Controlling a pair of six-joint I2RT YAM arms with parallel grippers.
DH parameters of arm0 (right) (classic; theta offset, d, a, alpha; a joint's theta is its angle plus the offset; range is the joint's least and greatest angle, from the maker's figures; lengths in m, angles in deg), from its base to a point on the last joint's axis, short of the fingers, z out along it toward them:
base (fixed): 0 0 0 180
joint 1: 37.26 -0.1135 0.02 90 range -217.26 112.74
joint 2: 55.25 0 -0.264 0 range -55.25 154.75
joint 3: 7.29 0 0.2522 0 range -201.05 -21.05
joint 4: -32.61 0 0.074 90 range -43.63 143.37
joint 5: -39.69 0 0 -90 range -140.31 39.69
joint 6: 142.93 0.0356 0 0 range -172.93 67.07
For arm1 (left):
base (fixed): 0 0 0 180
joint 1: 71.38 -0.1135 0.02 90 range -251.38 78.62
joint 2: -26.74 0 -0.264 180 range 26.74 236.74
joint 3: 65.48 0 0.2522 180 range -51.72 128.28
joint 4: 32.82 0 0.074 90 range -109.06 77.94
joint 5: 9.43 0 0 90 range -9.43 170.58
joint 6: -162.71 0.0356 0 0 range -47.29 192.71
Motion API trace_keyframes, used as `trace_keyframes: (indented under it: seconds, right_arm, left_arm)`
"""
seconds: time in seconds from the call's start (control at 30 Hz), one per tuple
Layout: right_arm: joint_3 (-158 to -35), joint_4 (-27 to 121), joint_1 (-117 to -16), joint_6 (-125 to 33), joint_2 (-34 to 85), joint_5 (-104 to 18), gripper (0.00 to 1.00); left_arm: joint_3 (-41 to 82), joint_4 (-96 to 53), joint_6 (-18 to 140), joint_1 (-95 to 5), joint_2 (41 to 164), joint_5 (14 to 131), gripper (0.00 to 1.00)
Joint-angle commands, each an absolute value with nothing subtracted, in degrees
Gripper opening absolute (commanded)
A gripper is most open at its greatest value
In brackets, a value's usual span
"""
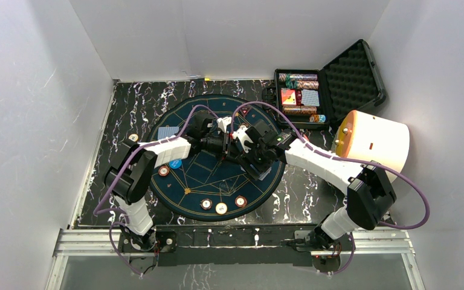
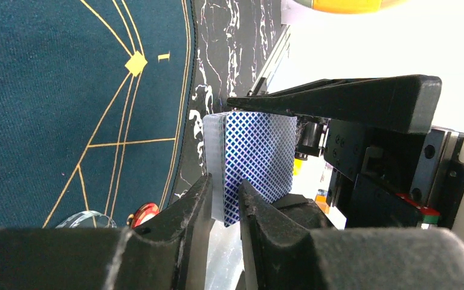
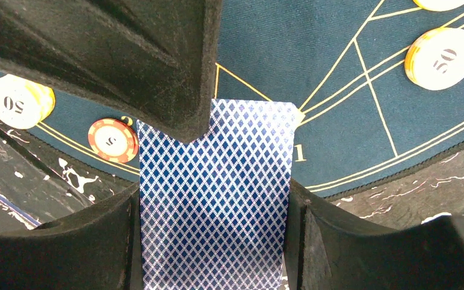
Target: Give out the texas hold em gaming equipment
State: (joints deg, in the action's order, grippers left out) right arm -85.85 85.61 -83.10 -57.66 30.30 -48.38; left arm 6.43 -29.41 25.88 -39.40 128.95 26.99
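A deck of playing cards with blue patterned backs is held above the round dark mat. My right gripper is shut on its two long sides. My left gripper meets it from the left; its fingers pinch the deck's end, one on the back and one on the underside. In the top view both grippers meet over the mat's middle, and the deck is hidden there. Chips lie on the mat's near rim, and a blue button and a red chip lie at its left.
A single face-down card lies on the mat's far left. Cream "50" chips and a red chip lie below the deck. An open black case with chips stands at the back right, and a big white cylinder on the right.
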Motion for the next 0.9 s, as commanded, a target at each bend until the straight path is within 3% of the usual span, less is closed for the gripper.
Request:
trace_keyframes:
  seconds: [0.0,0.3,0.63,0.87]
  right_arm:
    - [-86.4,82.6,-83.4,-58.1,28.9,-48.2,0.28]
    - [-85.4,82.0,-83.7,-58.0,29.2,-48.8,0.28]
    - [-85.1,81.8,-84.1,-58.0,29.8,-49.6,0.28]
    - [-84.7,81.4,-84.2,-58.0,29.6,-49.9,0.28]
  left_arm:
    - [7.9,-26.5,27.2,-39.6,125.4,26.5,0.20]
    - [8.3,-25.7,27.4,-40.2,124.5,26.2,0.18]
    - [9.3,-25.7,27.0,-40.4,124.0,25.2,0.05]
    - [9.2,-24.8,27.4,-41.5,123.6,24.9,0.03]
